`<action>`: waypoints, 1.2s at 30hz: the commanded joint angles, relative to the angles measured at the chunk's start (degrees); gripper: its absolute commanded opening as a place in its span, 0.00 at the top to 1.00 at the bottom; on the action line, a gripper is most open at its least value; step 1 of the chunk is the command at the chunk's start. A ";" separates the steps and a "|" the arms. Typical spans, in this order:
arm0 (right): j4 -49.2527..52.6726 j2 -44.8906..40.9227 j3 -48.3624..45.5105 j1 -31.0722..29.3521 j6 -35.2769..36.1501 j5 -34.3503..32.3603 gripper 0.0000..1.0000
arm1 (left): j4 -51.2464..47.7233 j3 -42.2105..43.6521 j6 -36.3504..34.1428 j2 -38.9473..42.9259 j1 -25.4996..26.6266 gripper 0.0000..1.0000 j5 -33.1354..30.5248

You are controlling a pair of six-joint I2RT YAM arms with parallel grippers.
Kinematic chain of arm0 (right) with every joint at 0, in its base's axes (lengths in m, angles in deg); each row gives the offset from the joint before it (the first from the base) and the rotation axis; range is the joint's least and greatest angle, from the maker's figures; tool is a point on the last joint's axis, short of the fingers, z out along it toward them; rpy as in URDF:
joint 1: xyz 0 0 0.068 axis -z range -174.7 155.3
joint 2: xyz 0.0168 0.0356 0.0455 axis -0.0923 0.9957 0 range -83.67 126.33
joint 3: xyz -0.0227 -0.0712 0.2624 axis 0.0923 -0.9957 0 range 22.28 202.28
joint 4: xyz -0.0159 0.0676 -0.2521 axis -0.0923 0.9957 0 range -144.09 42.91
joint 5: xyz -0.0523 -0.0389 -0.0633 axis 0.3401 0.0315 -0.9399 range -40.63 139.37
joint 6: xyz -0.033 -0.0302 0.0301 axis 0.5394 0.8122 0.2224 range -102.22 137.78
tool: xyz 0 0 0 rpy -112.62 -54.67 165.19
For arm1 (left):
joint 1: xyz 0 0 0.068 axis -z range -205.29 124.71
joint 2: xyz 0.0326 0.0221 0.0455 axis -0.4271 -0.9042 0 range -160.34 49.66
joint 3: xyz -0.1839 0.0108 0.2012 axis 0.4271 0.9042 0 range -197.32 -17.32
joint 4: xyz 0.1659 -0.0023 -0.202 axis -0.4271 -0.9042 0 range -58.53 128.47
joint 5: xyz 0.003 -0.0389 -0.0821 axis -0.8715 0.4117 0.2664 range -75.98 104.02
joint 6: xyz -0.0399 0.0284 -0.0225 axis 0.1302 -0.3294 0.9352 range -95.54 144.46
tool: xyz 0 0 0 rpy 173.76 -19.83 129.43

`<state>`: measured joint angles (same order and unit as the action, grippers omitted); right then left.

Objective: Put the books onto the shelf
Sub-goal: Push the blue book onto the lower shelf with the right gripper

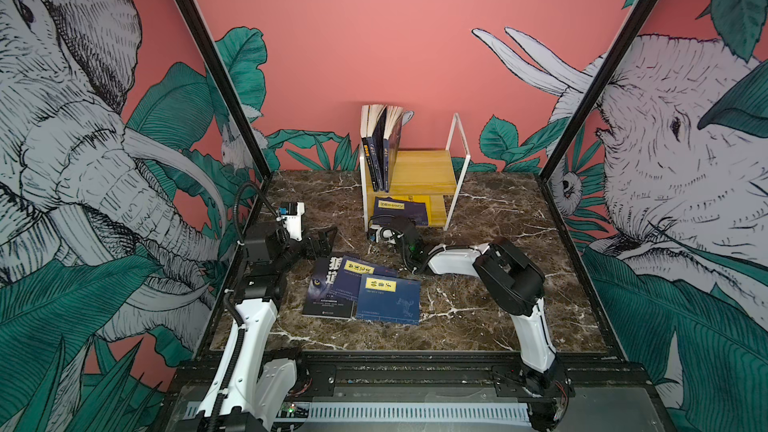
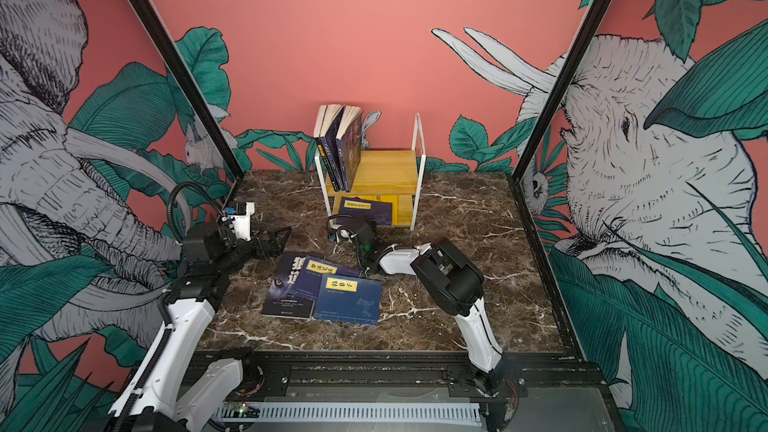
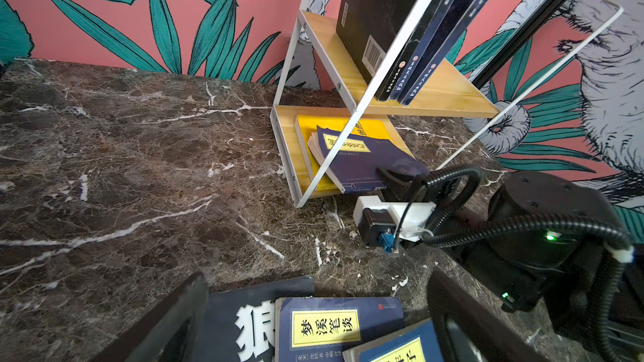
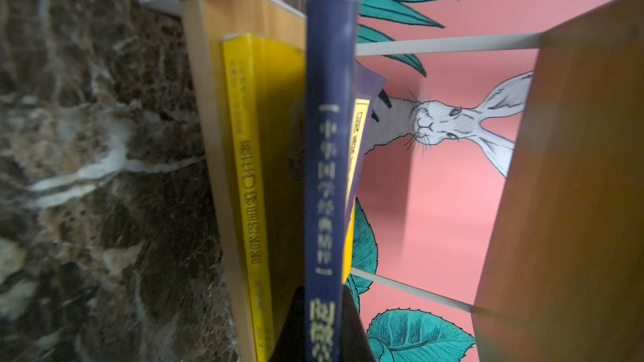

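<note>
Over the marble table point(image 1: 478, 284), right jaws pinch a navy yellow-labelled book point(image 1: 402, 211); left jaws spread.

Shelf point(image 1: 424, 172) sits mid-frame: blue books point(image 1: 376, 151) upright up top, yellow book point(image 1: 401, 209) flat on the lower board. Wolf book point(image 1: 322, 288) and navy pair point(image 1: 388, 299) overlap lower centre.

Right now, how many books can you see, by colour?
Navy books: 3
Purple-blue books: 2
Black wolf book: 1
Yellow book: 1
Dark brown book: 1
Total: 8
</note>
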<state>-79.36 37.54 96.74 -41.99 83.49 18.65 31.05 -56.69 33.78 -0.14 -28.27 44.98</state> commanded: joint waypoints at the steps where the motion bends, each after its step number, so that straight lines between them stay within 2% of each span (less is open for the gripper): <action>1: 3.04 0.17 2.90 0.61 -1.19 2.66 1.00 | -0.65 -0.50 -1.17 0.84 0.21 0.01 0.15; 12: 16.75 1.94 10.86 2.79 -5.82 8.33 0.99 | -0.23 0.00 -1.32 1.14 0.23 0.01 0.23; 19: 26.09 0.78 13.54 3.25 -8.56 12.51 0.60 | 0.21 0.17 -1.48 1.07 0.22 0.01 0.96; 23: 30.63 -0.51 13.96 3.34 -10.84 14.86 0.50 | -0.18 0.17 -1.63 0.89 0.09 0.01 0.93; 36: 38.23 -0.12 19.90 4.24 -17.87 19.90 0.47 | 0.18 0.71 -2.19 1.50 -0.05 0.01 1.65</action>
<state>-43.32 38.85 115.10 -38.54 68.41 36.77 31.05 -56.67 33.34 -0.03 -28.27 45.46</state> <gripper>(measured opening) 0.533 0.994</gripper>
